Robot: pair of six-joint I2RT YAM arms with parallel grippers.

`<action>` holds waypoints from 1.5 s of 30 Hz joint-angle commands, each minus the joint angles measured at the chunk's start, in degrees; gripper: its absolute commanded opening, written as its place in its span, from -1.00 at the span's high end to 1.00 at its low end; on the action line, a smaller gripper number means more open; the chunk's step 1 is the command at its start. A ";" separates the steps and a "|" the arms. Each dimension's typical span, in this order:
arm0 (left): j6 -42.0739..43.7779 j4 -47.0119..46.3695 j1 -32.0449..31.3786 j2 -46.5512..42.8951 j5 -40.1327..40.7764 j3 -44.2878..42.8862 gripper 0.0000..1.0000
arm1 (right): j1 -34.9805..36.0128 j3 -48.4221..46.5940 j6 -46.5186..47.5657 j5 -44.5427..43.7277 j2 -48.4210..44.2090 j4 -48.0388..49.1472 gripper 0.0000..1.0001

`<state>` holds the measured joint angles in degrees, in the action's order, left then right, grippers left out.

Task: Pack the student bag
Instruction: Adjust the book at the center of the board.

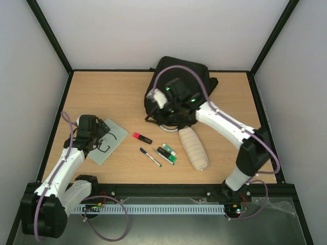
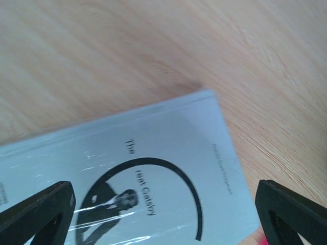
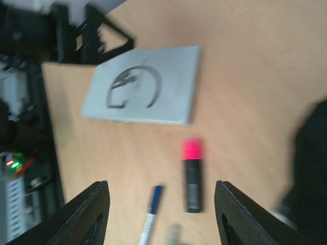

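The student bag, a large black backpack, is lying at the far middle of the wooden table. The right gripper is hanging over the bag's near left edge, jaws spread wide and holding nothing. The left gripper is hovering over a pale grey book, jaws also wide apart and empty. The cover is showing "The" and "reat Gatsby" beside a black arc; a smaller line of print is too fine to read. A pink-capped highlighter and a blue-capped pen are lying between book and bag, and a beige pencil case in front of the bag, their labels unreadable.
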<state>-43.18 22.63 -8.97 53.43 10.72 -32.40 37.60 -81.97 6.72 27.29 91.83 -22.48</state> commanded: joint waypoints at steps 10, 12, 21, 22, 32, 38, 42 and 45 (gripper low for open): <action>-0.94 1.90 21.37 9.65 -18.15 -2.60 -0.99 | 18.23 -2.83 -13.05 8.39 21.98 2.96 -0.15; -1.68 1.38 22.68 11.08 -17.83 -2.40 -0.99 | 18.64 -5.34 -15.06 7.20 25.35 3.12 -0.16; -6.15 -4.67 28.87 14.73 -19.26 0.96 -0.99 | 18.79 -13.36 -18.03 5.98 36.48 3.35 -0.18; -6.44 -5.58 28.90 16.06 -19.43 0.74 -0.99 | 18.75 -14.31 -18.24 5.82 37.28 3.43 -0.18; -4.15 -9.90 28.78 22.23 -24.15 3.38 -0.97 | 17.41 -22.07 -19.85 0.11 42.72 4.03 -0.25; -1.94 -9.28 27.07 18.32 -27.33 8.00 -0.90 | 14.09 -27.02 -21.16 -1.31 45.52 3.06 -0.25; -1.78 -6.85 25.63 13.22 -28.45 10.66 -0.89 | 12.84 -28.81 -21.14 -1.65 46.34 2.69 -0.26; -3.50 -4.88 23.93 8.63 -29.88 12.04 -0.87 | 12.29 -31.23 -20.93 -1.87 47.58 1.78 -0.28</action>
<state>-44.42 6.15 17.17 64.62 -13.28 -24.69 50.26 -109.49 -13.58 26.20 137.43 -18.17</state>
